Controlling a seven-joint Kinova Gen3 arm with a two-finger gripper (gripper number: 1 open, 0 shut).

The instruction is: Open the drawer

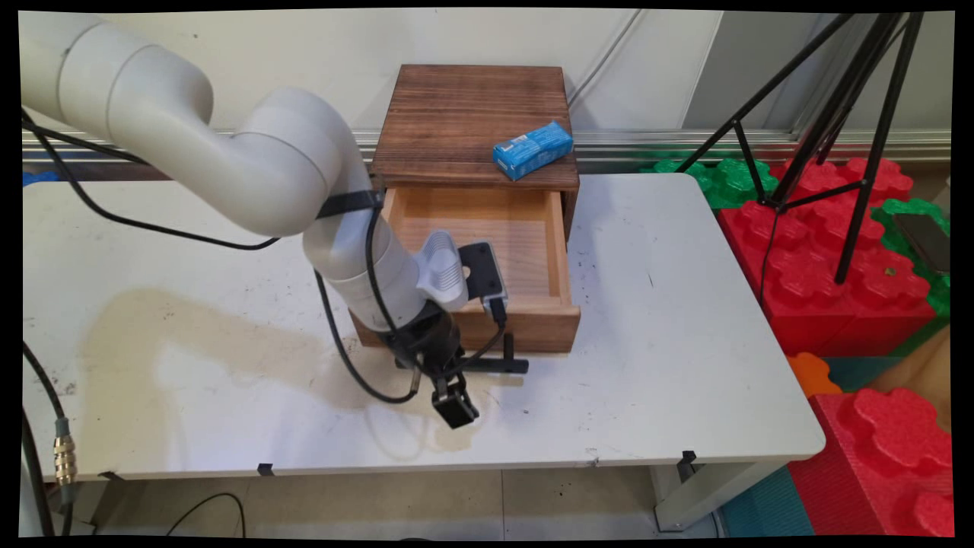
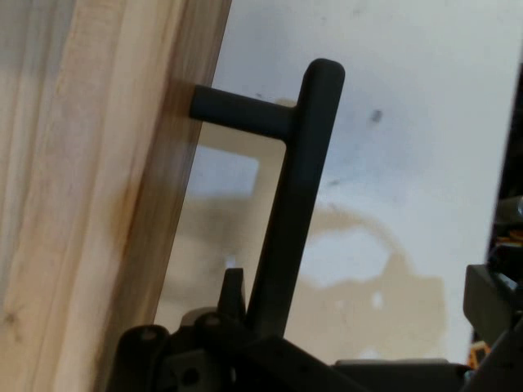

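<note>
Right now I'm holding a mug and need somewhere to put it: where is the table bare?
The table is bare right of the open drawer, out to its right edge, and along the left over the stain. It is crowded in front of the drawer, where the gripper sits at the handle. A blue packet lies on the cabinet.

Wood, plastic and a stained tabletop.

The small dark-stained wooden cabinet (image 1: 473, 122) shows rough, streaked grain on top, while its open pale wooden drawer (image 1: 487, 228) looks smooth and unvarnished inside, with a matt black bar handle (image 2: 298, 196) on its front. A blue glossy wrapped packet (image 1: 533, 150) lies on the cabinet. The white smooth table (image 1: 685, 342) carries a dull brownish stain. The black two-finger gripper (image 1: 454, 407) looks like matt plastic or metal.
</note>
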